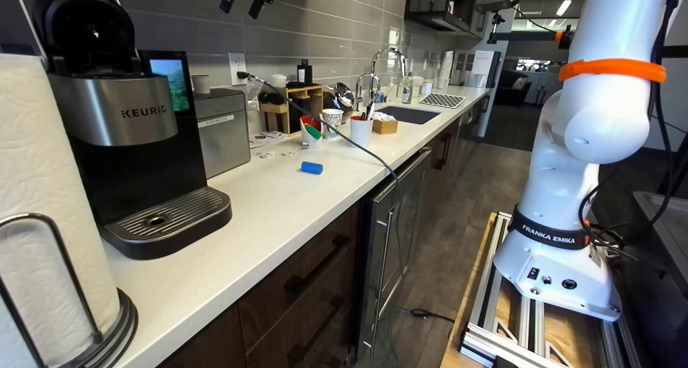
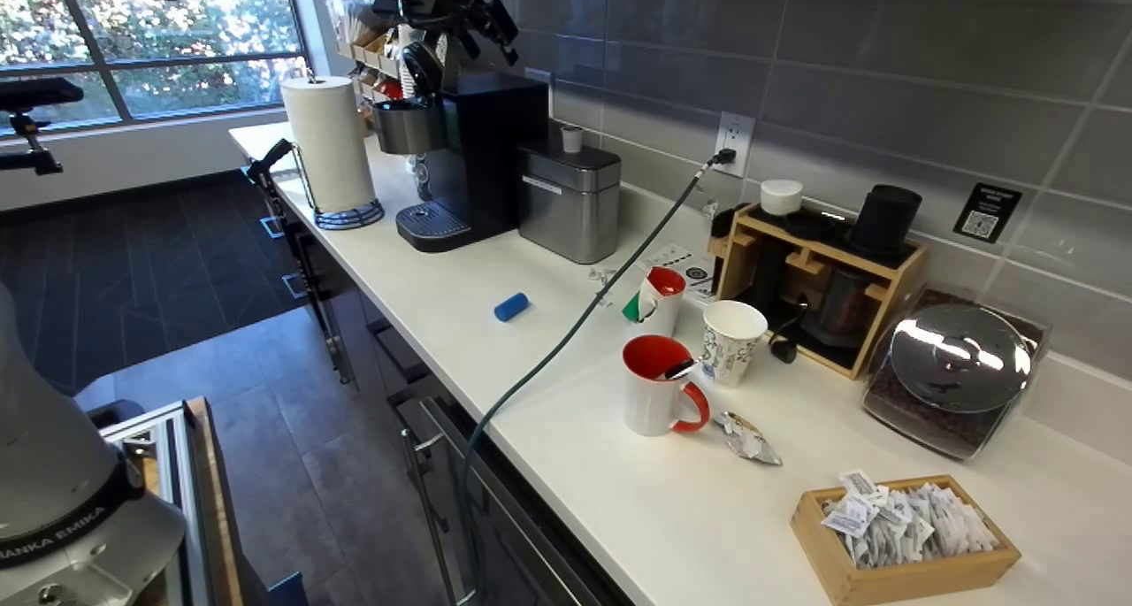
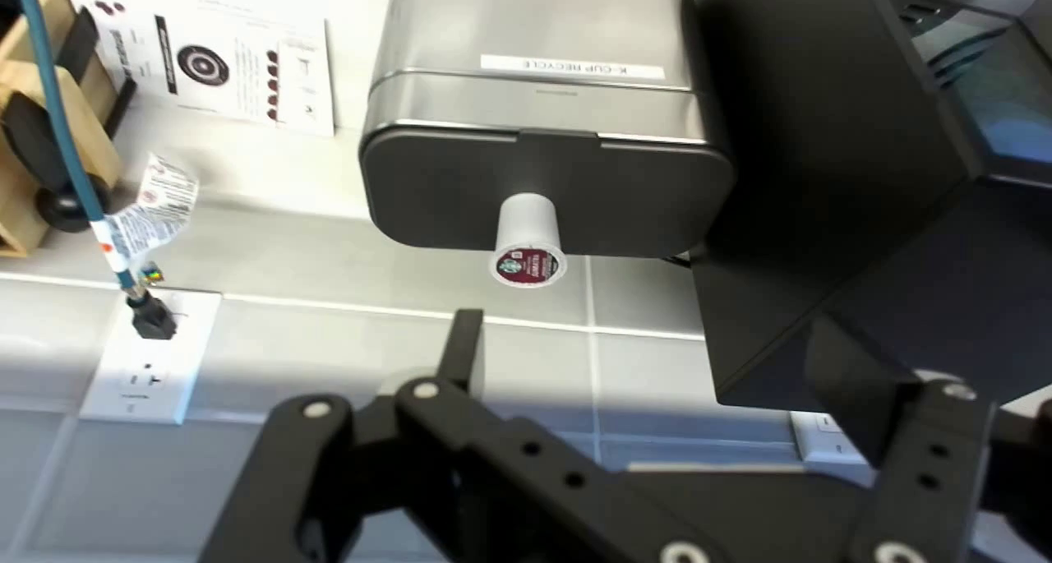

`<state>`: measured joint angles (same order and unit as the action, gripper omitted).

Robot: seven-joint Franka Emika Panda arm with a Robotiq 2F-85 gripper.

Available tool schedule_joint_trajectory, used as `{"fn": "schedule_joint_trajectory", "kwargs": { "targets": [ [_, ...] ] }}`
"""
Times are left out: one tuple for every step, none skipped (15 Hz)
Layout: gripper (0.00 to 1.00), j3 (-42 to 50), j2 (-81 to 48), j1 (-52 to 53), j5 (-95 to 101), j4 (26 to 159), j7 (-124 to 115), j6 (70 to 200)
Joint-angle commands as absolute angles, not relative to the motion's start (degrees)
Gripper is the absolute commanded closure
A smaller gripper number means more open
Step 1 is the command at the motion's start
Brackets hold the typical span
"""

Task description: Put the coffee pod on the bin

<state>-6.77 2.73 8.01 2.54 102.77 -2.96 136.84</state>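
The coffee pod [image 1: 201, 84] is a small whitish cup on the lid of the bin [image 1: 224, 137]. In an exterior view, the pod [image 2: 572, 139] stands on the bin [image 2: 568, 206], touching its dark top. In the wrist view, the pod [image 3: 527, 234] shows its dark red printed lid, and the bin [image 3: 436, 181] bears a "K-CUP RECYCLE" label. My gripper [image 3: 649, 333] is open with nothing between its fingers. In both exterior views, the gripper [image 1: 242, 7] hangs above the counter, higher than the bin; it shows over the coffee machine in one of them.
The Keurig coffee machine [image 1: 118, 110] stands right beside the bin. A paper towel roll [image 2: 329, 146] stands beyond it. A blue piece [image 2: 511, 307] lies on the counter. A cable [image 2: 575, 323] crosses the counter from a wall outlet. Mugs [image 2: 654, 394] and a wooden rack [image 2: 814, 279] stand nearby.
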Motion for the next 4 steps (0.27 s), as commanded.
{"fn": "schedule_joint_trajectory", "kwargs": {
  "targets": [
    [0.0,-6.49,15.96,6.4,2.94,116.64,-9.82,138.66],
    [0.0,-6.47,18.92,5.49,3.51,119.47,-12.5,140.61],
    [0.0,-6.91,11.36,6.23,2.67,110.81,-8.17,137.37],
    [0.0,-6.91,14.09,5.62,2.67,113.35,-9.51,138.11]
  ]
}}
